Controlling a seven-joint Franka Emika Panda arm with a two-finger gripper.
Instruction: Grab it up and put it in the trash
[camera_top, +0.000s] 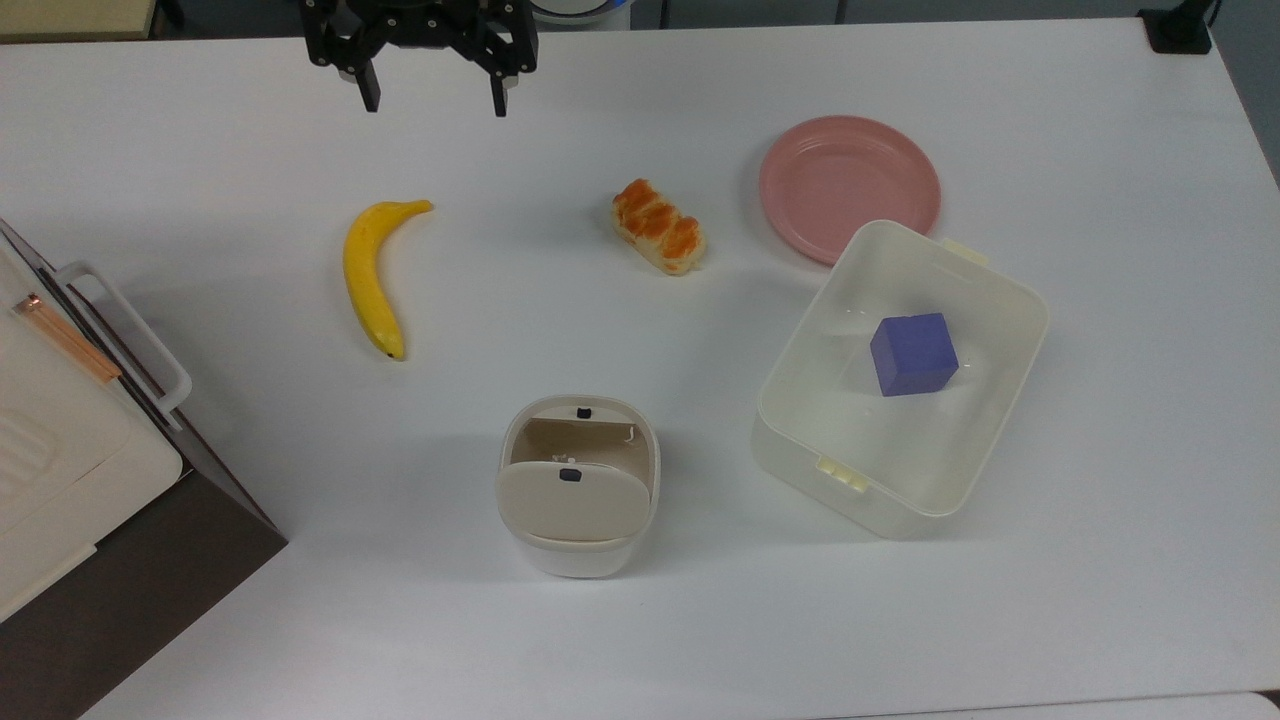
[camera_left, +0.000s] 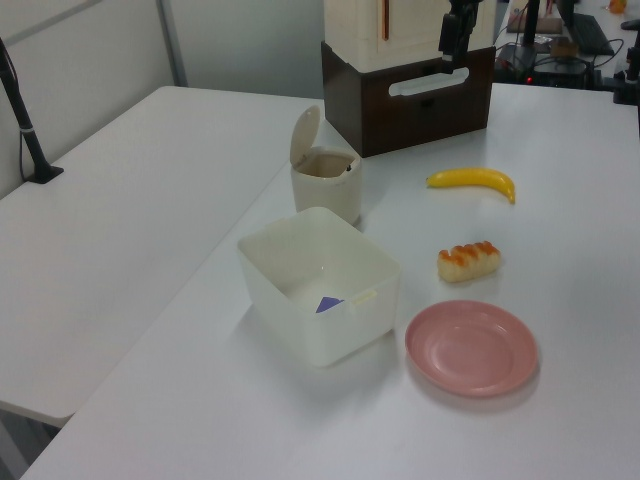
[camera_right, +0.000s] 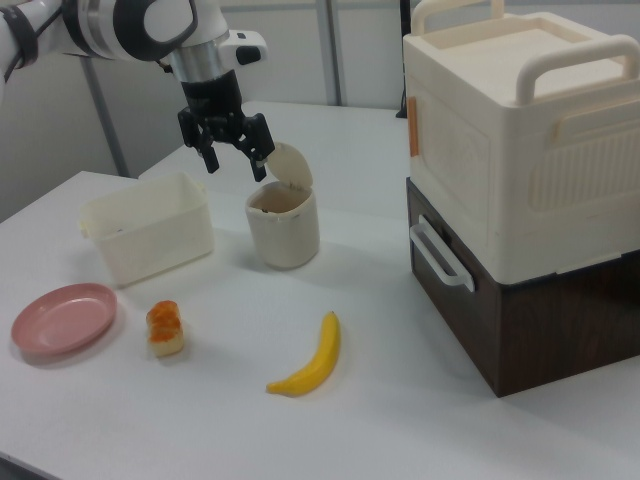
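The trash (camera_top: 578, 485) is a small cream-white bin with its beige swing lid tipped up, standing near the table's front in the top view. It is also seen in the left view (camera_left: 325, 180) and the right view (camera_right: 283, 225). The "it" of the task is hidden from view. My gripper (camera_top: 433, 100) is open with nothing between its fingers, at the top view's upper edge, beyond the banana (camera_top: 372, 275) and far from the trash. In the right view the gripper (camera_right: 235, 165) hangs well above the table.
An orange-glazed bread roll (camera_top: 658, 226) lies mid-table, with a pink plate (camera_top: 849, 187) to its right. A translucent white tub (camera_top: 985, 300) holds a purple cube (camera_top: 913, 354). A cream and brown box (camera_top: 70, 470) fills the top view's lower left.
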